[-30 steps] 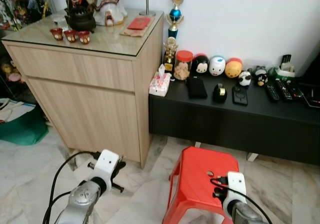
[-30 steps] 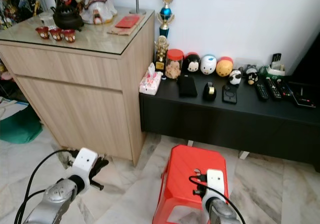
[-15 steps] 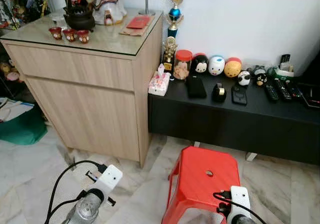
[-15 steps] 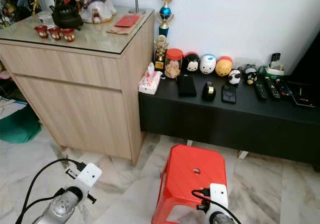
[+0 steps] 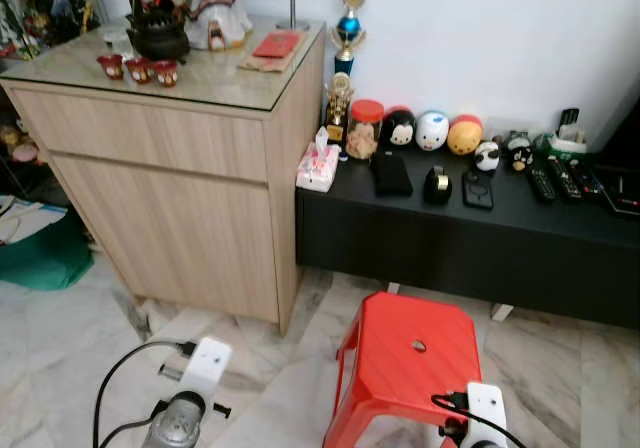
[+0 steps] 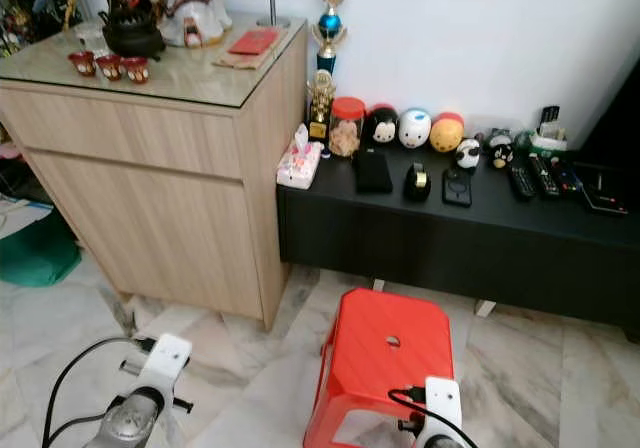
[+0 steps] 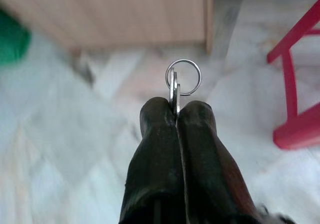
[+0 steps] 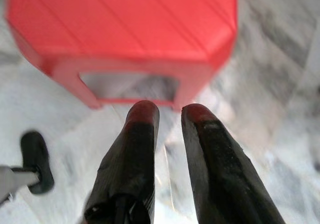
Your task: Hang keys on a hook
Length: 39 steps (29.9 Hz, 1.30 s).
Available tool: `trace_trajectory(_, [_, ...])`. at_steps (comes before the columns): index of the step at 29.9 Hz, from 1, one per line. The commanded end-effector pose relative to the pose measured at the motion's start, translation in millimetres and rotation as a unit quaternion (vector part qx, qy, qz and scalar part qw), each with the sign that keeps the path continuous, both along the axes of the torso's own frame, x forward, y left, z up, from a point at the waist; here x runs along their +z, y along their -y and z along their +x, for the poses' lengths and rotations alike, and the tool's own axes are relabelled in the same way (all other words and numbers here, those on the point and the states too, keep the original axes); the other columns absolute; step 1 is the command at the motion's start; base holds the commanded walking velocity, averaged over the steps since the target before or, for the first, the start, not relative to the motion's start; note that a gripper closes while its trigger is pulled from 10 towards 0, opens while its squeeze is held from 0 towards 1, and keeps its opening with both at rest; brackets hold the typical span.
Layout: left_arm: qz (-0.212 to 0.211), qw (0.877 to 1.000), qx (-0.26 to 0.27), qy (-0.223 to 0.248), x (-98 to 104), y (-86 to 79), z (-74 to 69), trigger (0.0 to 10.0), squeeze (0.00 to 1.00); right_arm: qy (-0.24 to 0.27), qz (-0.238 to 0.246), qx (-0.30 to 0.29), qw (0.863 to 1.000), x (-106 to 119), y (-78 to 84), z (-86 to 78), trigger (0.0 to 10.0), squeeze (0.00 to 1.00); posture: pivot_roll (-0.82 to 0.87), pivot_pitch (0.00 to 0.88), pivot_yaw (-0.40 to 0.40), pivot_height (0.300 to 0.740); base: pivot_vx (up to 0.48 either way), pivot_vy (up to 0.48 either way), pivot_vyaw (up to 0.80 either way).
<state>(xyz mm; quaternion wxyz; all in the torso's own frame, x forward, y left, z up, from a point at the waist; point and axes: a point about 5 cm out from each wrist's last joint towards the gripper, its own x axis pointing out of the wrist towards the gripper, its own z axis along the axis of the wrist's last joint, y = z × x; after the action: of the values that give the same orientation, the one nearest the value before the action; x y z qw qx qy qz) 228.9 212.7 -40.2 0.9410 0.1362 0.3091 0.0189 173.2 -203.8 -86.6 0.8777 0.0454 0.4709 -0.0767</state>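
Here left gripper point(image 7: 176, 115) pinches keys point(image 7: 175, 86), ring outward.

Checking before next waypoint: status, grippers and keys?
Left gripper shut on key ring, held low over marble floor. Right gripper open, empty, near red stool. No hook in sight.

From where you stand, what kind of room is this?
Probably a living room in a home: a wooden cabinet with ornaments, a low black TV bench with remotes and toys, and a red plastic stool.
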Motion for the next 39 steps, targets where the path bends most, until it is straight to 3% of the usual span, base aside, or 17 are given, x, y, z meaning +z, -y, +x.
trace_trajectory(1, [-0.028, 0.998, 0.049, -0.029, -10, -7.0, -10.9, 10.0, 0.00, -0.018, -0.007, -0.014, 1.000, -3, 10.2, -9.8, 10.0, 0.00, -0.02, 0.000, -0.077, 0.740, 0.000, 0.000, 0.00])
trace_trajectory(6, [-0.057, 0.987, 0.115, -0.092, -31, -15.8, -44.5, 10.0, 0.00, -0.062, -0.025, -0.003, 0.998, -10, 24.7, -35.8, 10.0, 0.00, -0.03, 0.000, -0.080, 0.740, 0.000, 0.000, 0.00])
trace_trajectory(12, [-0.061, 0.977, 0.145, -0.144, -45, -21.0, -72.5, 10.0, 0.00, -0.074, -0.020, 0.007, 0.997, -12, 26.9, -44.7, 10.0, 0.00, -0.04, 0.000, -0.071, 0.740, 0.000, 0.000, 0.00])
trace_trajectory(15, [-0.061, 0.975, 0.137, -0.162, -51, -18.4, -85.2, 10.0, 0.00, -0.071, -0.018, 0.013, 0.997, -13, 20.6, -41.1, 10.0, 0.00, -0.04, 0.000, -0.069, 0.740, 0.000, 0.000, 0.00])
trace_trajectory(29, [-0.075, 0.976, 0.114, -0.168, -54, -8.2, -89.2, 10.0, 0.00, -0.077, -0.023, 0.020, 0.997, -14, 17.0, -43.2, 10.0, 0.00, -0.02, 0.000, -0.047, 0.740, -0.295, 0.000, 0.00])
trace_trajectory(39, [-0.081, 0.975, 0.118, -0.172, -56, -7.6, -91.7, 10.0, 0.00, -0.084, -0.025, 0.013, 0.996, -15, 18.8, -47.8, 10.0, 0.00, -0.03, 0.000, -0.040, 0.740, 0.000, 0.000, 0.00])
